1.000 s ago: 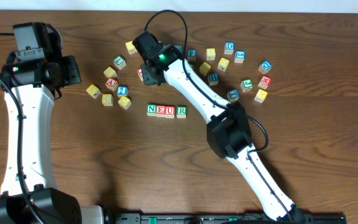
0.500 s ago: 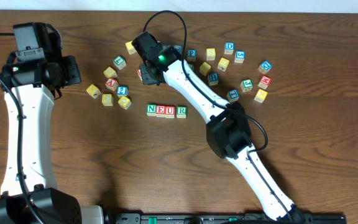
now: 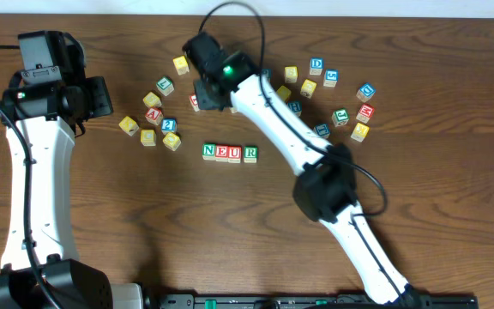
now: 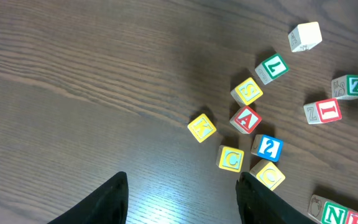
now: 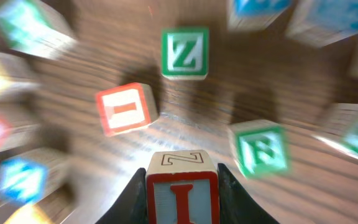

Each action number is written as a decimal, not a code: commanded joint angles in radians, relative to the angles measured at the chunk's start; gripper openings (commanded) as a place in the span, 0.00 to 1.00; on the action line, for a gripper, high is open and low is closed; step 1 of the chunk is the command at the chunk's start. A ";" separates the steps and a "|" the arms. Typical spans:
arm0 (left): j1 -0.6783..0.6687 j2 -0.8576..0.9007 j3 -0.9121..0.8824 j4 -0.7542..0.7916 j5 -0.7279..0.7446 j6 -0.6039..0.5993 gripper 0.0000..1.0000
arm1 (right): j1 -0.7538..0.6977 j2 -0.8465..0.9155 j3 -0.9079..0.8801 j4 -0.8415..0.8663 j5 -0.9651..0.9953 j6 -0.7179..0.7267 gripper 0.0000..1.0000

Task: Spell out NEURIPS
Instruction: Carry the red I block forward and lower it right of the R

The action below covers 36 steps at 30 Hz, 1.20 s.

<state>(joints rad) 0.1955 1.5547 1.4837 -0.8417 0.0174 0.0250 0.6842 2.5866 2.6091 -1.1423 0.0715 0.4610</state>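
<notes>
The red I cube (image 5: 181, 198) sits clamped between the fingers of the right gripper (image 5: 183, 182), on the far side of the N-E-U-R row (image 3: 230, 153) that lies mid-table (image 3: 144, 232). Just beyond it on the wood lie another red I cube (image 5: 126, 109) and a green Z cube (image 5: 185, 53). At far left, the left gripper (image 4: 182, 202) hangs with its jaws apart and empty, near a yellow C cube (image 4: 230, 158).

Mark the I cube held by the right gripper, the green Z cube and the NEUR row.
Held I cube (image 5: 182, 194): right wrist view, on its red-framed I face.
Z cube (image 5: 185, 53): right wrist view, middle of the green Z face.
NEUR row (image 3: 230, 154): overhead view, mid-row where E meets U.
</notes>
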 commanded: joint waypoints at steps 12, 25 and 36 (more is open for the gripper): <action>0.002 -0.017 0.010 -0.003 -0.002 -0.004 0.55 | -0.142 -0.357 0.014 -0.529 0.008 -0.005 0.04; 0.002 -0.017 0.010 -0.003 -0.002 -0.005 0.55 | -0.173 -0.356 -0.294 -0.529 0.006 -0.021 0.01; 0.002 -0.017 0.010 -0.003 -0.002 -0.005 0.55 | -0.154 -0.356 -0.567 -0.265 -0.003 0.060 0.01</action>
<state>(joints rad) 0.1955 1.5547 1.4837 -0.8413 0.0170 0.0250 0.5095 2.2189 2.0838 -1.4380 0.0669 0.4717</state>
